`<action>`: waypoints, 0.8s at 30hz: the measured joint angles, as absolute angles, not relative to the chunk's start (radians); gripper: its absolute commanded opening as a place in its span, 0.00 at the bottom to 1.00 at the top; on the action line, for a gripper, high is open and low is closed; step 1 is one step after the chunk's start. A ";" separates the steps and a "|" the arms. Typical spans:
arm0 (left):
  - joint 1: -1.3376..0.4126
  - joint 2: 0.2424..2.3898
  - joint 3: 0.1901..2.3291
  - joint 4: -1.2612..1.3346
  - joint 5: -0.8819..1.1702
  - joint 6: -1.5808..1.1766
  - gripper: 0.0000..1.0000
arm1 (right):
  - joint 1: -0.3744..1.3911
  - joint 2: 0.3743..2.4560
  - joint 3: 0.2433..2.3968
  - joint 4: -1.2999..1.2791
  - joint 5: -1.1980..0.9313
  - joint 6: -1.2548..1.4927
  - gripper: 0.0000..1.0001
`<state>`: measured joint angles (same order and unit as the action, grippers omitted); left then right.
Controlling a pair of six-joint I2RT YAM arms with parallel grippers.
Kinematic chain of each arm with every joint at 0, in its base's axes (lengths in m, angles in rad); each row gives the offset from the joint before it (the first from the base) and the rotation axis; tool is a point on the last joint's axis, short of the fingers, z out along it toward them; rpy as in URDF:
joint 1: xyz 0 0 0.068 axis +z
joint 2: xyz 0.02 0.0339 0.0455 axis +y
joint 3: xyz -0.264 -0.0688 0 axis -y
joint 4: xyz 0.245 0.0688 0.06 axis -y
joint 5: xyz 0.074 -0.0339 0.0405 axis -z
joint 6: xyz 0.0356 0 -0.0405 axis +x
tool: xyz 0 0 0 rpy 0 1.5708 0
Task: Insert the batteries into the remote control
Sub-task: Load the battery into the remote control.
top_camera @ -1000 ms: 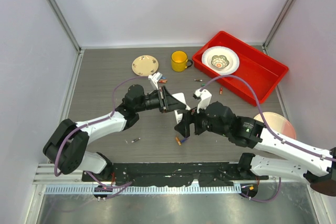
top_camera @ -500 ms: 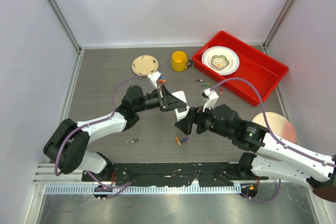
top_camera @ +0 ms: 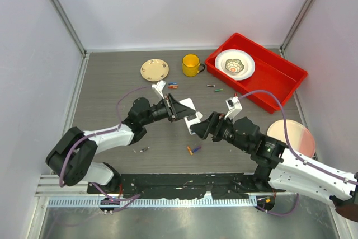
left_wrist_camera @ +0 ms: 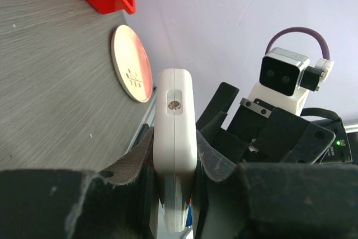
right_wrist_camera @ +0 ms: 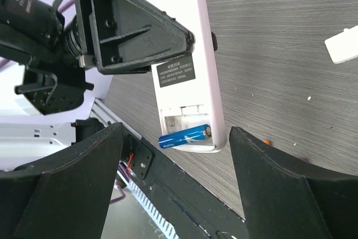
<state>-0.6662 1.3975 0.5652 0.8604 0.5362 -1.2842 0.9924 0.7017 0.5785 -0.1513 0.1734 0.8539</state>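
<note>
The remote control, its compartment open with one blue battery lying loose inside, is clamped in the left gripper on the near side of the yellow mug. The right gripper is spread wide and empty.

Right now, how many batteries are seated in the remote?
0. A blue battery lies loose in the slot nearest the end of the remote control, in its open compartment. The slot beside it looks empty.
</note>
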 measured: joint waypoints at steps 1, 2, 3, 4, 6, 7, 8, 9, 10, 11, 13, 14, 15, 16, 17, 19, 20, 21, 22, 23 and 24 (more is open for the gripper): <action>-0.667 1.396 0.557 0.865 0.524 -1.285 0.00 | 0.991 0.699 0.572 -0.141 0.179 0.867 0.79; -0.667 1.394 0.548 0.869 0.513 -1.285 0.00 | 0.990 0.698 0.569 -0.134 0.184 0.873 0.78; -0.667 1.391 0.541 0.872 0.501 -1.285 0.00 | 0.988 0.698 0.566 -0.127 0.188 0.880 0.77; -0.667 1.388 0.536 0.873 0.492 -1.285 0.00 | 0.986 0.698 0.564 -0.123 0.191 0.886 0.75; -0.667 1.374 0.524 0.879 0.471 -1.285 0.00 | 0.982 0.699 0.559 -0.117 0.196 0.898 0.72; -0.667 1.367 0.520 0.881 0.460 -1.284 0.00 | 0.977 0.701 0.557 -0.109 0.196 0.903 0.71; -0.666 1.359 0.516 0.883 0.451 -1.284 0.00 | 0.973 0.705 0.556 -0.103 0.196 0.912 0.70; -0.666 1.352 0.514 0.884 0.443 -1.283 0.00 | 0.970 0.710 0.556 -0.097 0.196 0.917 0.71; -0.667 1.345 0.512 0.886 0.435 -1.283 0.00 | 0.966 0.715 0.555 -0.091 0.196 0.923 0.70; -0.667 1.338 0.510 0.887 0.428 -1.283 0.00 | 0.963 0.720 0.553 -0.084 0.196 0.928 0.70; -0.667 1.325 0.506 0.894 0.414 -1.283 0.00 | 0.957 0.728 0.544 -0.069 0.191 0.938 0.70; -0.667 1.322 0.505 0.896 0.410 -1.283 0.00 | 0.954 0.733 0.539 -0.067 0.189 0.943 0.70; -0.666 1.319 0.503 0.900 0.406 -1.283 0.00 | 0.952 0.737 0.535 -0.066 0.186 0.947 0.70; -0.666 1.317 0.502 0.902 0.402 -1.283 0.00 | 0.951 0.740 0.532 -0.064 0.183 0.950 0.70; -0.667 1.315 0.501 0.904 0.399 -1.283 0.00 | 0.949 0.742 0.527 -0.064 0.179 0.952 0.70; -0.667 1.315 0.500 0.909 0.395 -1.282 0.00 | 0.944 0.745 0.523 -0.059 0.170 0.957 0.68; -0.667 1.315 0.498 0.910 0.392 -1.283 0.01 | 0.943 0.747 0.523 -0.054 0.166 0.957 0.67; -0.666 1.315 0.497 0.912 0.392 -1.283 0.00 | 0.941 0.749 0.523 -0.048 0.161 0.960 0.67; -0.667 1.315 0.495 0.917 0.391 -1.283 0.00 | 0.938 0.751 0.523 -0.042 0.156 0.963 0.66; -0.667 1.315 0.493 0.919 0.389 -1.283 0.00 | 0.938 0.751 0.522 -0.034 0.153 0.965 0.66; -0.667 1.315 0.493 0.920 0.388 -1.283 0.00 | 0.935 0.751 0.521 -0.025 0.149 0.968 0.65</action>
